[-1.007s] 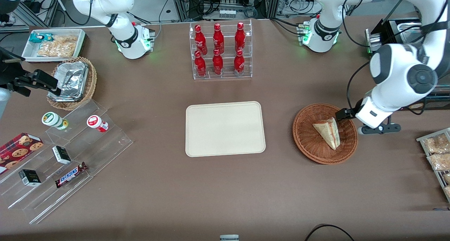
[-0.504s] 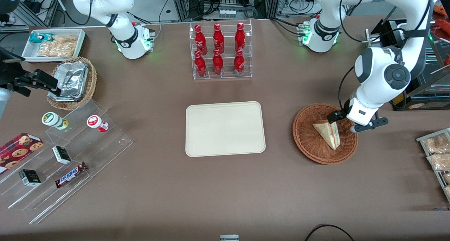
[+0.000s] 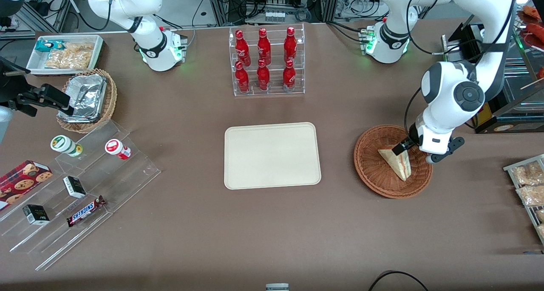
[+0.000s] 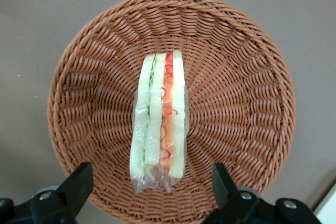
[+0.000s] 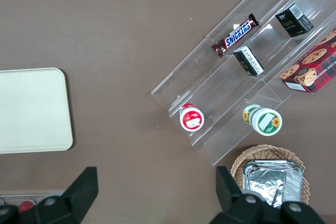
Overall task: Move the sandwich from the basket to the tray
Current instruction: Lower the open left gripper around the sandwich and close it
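Note:
The sandwich (image 3: 397, 161), a pale bread wedge in clear wrap, lies in the reddish-brown woven basket (image 3: 374, 172) toward the working arm's end of the table. In the left wrist view its cut edge (image 4: 159, 124) shows green and red layers inside the basket (image 4: 94, 77). My gripper (image 3: 416, 153) hangs open just above the basket, its fingers (image 4: 79, 179) standing apart on either side of the sandwich's wrapped end without touching it. The cream tray (image 3: 272, 155) lies bare at the table's middle, beside the basket.
A clear rack of red bottles (image 3: 265, 61) stands farther from the camera than the tray. Toward the parked arm's end are a stepped acrylic shelf with snacks (image 3: 80, 185), a lighter basket with foil (image 3: 87, 100) and a white bin (image 3: 66, 53). Wrapped packets (image 3: 527, 185) lie in a white rack at the right edge.
The working arm has swung in from the basket's rim toward the tray and lowered, bringing the open gripper over the sandwich. The sandwich has not moved.

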`<state>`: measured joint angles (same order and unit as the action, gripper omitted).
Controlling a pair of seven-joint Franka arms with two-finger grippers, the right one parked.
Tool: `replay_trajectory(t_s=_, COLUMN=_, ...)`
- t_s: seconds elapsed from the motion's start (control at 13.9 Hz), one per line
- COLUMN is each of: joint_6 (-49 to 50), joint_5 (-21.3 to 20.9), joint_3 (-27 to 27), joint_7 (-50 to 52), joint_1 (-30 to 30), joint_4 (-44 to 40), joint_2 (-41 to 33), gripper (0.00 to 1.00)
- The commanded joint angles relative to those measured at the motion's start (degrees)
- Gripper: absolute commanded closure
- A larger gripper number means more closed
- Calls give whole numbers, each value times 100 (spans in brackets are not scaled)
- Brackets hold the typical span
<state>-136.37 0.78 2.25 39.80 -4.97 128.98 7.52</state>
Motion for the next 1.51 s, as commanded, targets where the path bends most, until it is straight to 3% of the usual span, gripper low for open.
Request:
replay_trajectory(t_s=0.0, joint_6=-188, joint_5=-69, joint_3=4, joint_7=212, joint_1=-30, joint_4=22, joint_2=144, gripper=0)
replay_trajectory(t_s=0.72, joint_6=-514, joint_5=36, joint_3=4, joint_7=581, joint_1=-30, joint_4=-30, joint_2=724, gripper=2)
replay_trajectory(t_s=0.79, joint_6=-505, joint_5=36, joint_3=4, joint_7=582, joint_1=-30, joint_4=-48, joint_2=733, gripper=16)
replay_trajectory(t_s=0.94, joint_6=-470, joint_5=28, joint_3=4, joint_7=486, joint_1=-22, joint_4=-66, joint_2=716, gripper=70)
replay_trajectory(t_s=1.01, joint_6=-426, joint_5=19, joint_3=4, joint_7=441, joint_1=-22, joint_4=-144, joint_2=689, gripper=85)
replay_trajectory(t_s=1.15, joint_6=80, joint_5=-7, joint_3=4, joint_7=362, joint_1=-22, joint_4=-442, joint_2=593, gripper=92)
replay_trajectory(t_s=1.44, joint_6=2102, joint_5=-34, joint_3=48, joint_7=-936, joint_1=-205, joint_4=-1409, joint_2=478, gripper=93)
